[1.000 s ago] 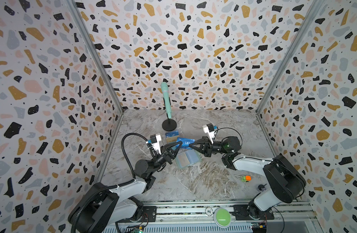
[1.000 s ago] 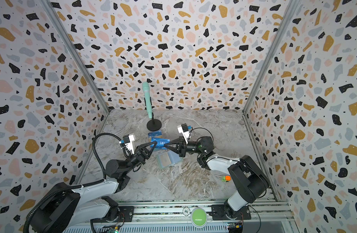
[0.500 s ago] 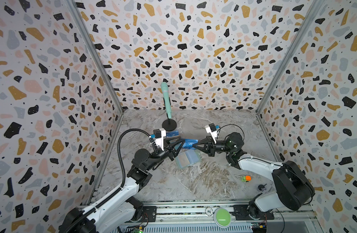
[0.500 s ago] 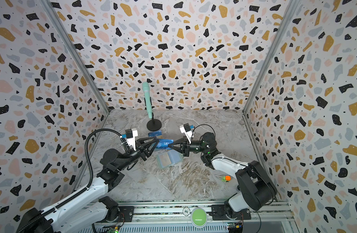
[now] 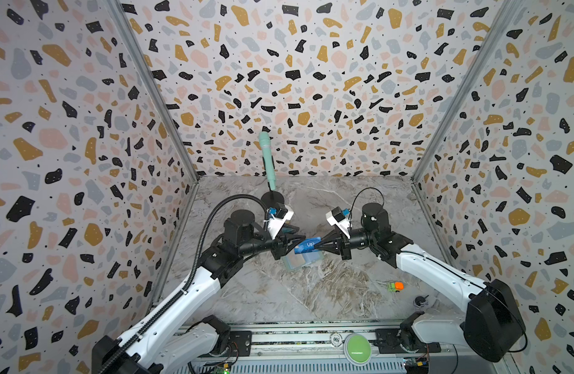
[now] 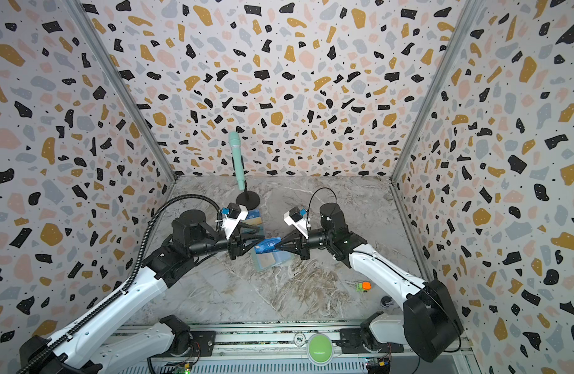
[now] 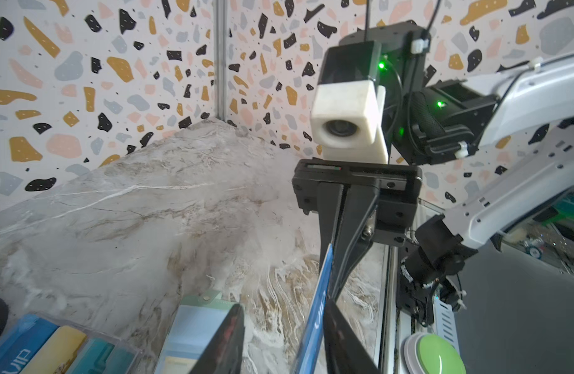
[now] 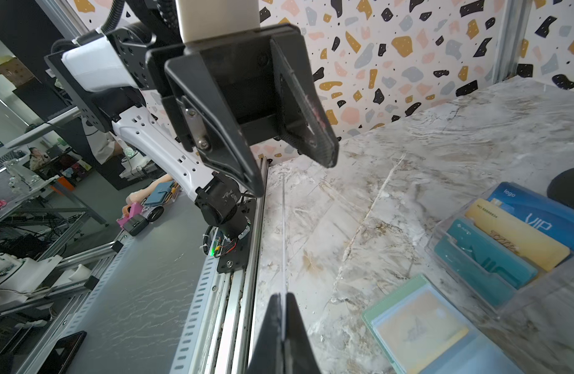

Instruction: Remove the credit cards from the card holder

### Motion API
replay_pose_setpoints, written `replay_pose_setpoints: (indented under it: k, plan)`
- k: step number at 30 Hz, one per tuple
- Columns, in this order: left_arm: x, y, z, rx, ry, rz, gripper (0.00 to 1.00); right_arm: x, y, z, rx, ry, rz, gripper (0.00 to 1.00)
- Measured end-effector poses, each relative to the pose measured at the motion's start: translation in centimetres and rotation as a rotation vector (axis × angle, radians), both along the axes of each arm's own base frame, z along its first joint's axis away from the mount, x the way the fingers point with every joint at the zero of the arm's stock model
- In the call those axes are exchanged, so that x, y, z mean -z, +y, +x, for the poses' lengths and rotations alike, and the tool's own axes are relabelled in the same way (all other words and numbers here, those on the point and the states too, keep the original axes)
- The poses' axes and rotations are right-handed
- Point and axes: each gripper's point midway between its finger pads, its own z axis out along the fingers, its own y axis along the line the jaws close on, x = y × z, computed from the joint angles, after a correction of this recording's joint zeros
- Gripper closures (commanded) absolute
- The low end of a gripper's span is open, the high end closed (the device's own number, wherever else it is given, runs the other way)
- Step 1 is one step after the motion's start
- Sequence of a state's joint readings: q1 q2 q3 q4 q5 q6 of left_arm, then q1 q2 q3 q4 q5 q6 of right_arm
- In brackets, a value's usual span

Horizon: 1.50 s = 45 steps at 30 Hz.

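The right gripper (image 5: 316, 247) pinches the blue card (image 5: 309, 244) above the holder (image 5: 303, 262), mid-table. The left gripper (image 5: 292, 245) gapes around its left end, perhaps touching. A careless withdrawal could knock the card loose.

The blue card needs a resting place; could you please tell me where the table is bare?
Bare marble lies between the card holder and the front rail, left of the orange toy, and right of the microphone base. Crowded around that holder.

Card holder (image 5: 300, 262) on marble table (image 5: 311, 291)
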<state>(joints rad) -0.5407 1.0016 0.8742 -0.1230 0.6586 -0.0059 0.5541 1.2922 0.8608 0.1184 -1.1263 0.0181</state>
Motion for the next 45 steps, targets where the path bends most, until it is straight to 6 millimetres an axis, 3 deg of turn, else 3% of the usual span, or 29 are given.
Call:
replay_pose_setpoints:
  k: [20,27,45]
  plan:
    - [4.6,-0.7,-3.0,0.263,0.150,0.206,0.69,2.1,0.7,-2.9,-0.140,0.015,-0.061,1.00]
    - [5.3,-0.6,-3.9,0.309,0.172,0.222,0.81,2.1,0.9,-2.9,-0.147,0.002,-0.058,1.00]
    - [5.8,-0.4,-4.5,0.334,0.191,0.238,0.89,2.5,1.3,-2.9,-0.159,0.012,-0.075,1.00]
